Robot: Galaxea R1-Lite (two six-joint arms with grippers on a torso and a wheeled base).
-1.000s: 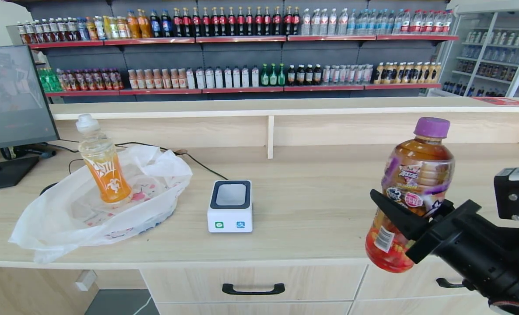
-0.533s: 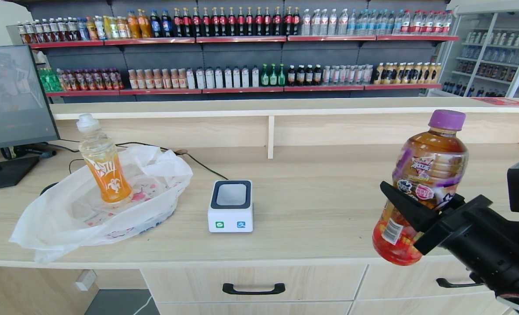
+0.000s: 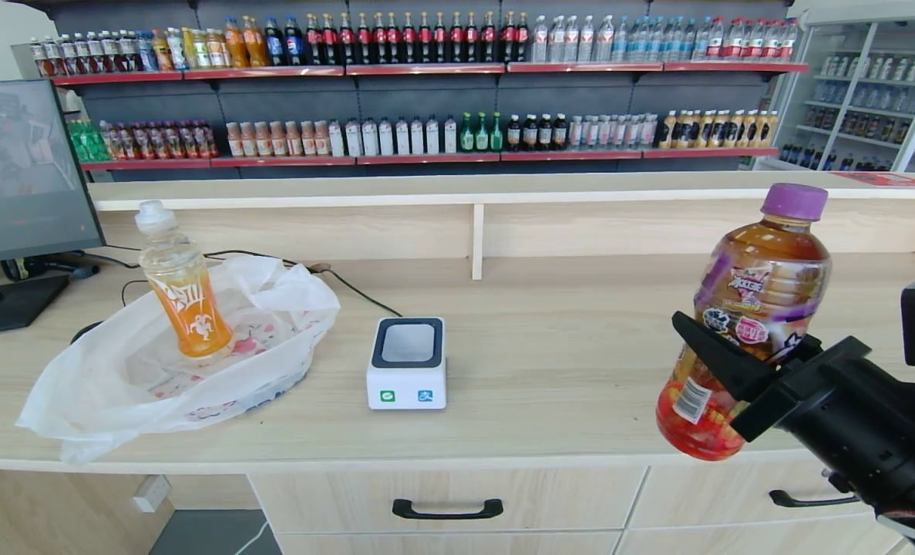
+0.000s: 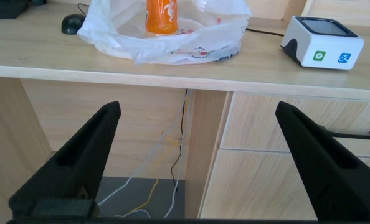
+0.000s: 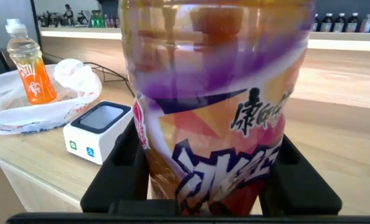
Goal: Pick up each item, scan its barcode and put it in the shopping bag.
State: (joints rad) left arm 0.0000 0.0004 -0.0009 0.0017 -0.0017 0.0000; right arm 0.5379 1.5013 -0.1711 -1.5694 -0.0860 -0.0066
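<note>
The right fingers (image 3: pixel 715 356) pinch a purple-capped bottle (image 3: pixel 750 308) around its lower body, holding it tilted and clear above the bench's (image 3: pixel 565 362) near edge. The scanner (image 3: pixel 407 362) sits well off to their left, and the shopping bag (image 3: pixel 118 378) lies beyond it. The left fingers (image 4: pixel 85 155) are spread and hold nothing, hanging below the bench edge in front of the drawers (image 3: pixel 447 509).

The bottle is round, slick and heavy with liquid, so it could twist or slide in that low pinch once it is tipped toward the scanner window. The barcode patch lies just beside one finger, so a poor angle may hide it and spoil the read. The bag is limp and half collapsed, with an orange bottle (image 3: pixel 183 285) standing in it, and a careless drop could knock that over.

The bench is pale wood. A monitor (image 3: pixel 18 169) and cables (image 3: pixel 349 289) lie far left of the fingers, with shelves (image 3: pixel 426 69) of drinks behind.
</note>
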